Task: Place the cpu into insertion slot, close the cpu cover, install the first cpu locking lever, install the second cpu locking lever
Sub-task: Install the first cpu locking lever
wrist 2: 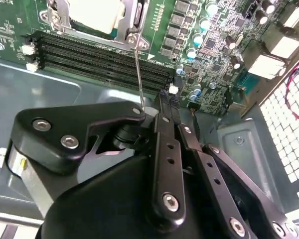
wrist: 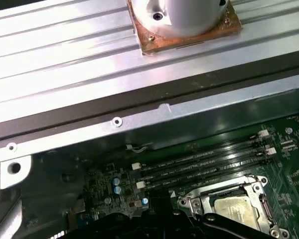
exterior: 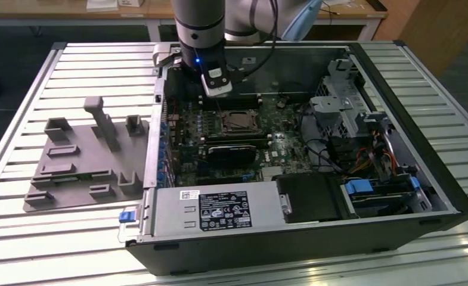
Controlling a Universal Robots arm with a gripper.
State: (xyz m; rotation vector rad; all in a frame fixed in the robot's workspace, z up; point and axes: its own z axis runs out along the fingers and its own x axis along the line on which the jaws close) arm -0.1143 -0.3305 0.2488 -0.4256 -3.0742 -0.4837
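- Pinching the free end of the lever [wrist 2: 138,74] in the gripper [wrist 2: 150,112], claw closed on it.
- Holding that lever raised, slanting up from the corner of the slot [exterior: 238,122].
- Hovering over the memory slots [wrist 2: 99,57], near the slot.
- Showing the cpu [wrist: 236,209] sitting in the slot.
- Showing the cover [wrist: 197,201] lying down around the cpu.

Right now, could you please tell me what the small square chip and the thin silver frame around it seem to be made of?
The small square silver-grey cpu looks metal-topped, matte, from its pale dull sheen. The thin square silver cpu cover around it looks like stamped steel, glinting at its edges; the alloy is unclear.
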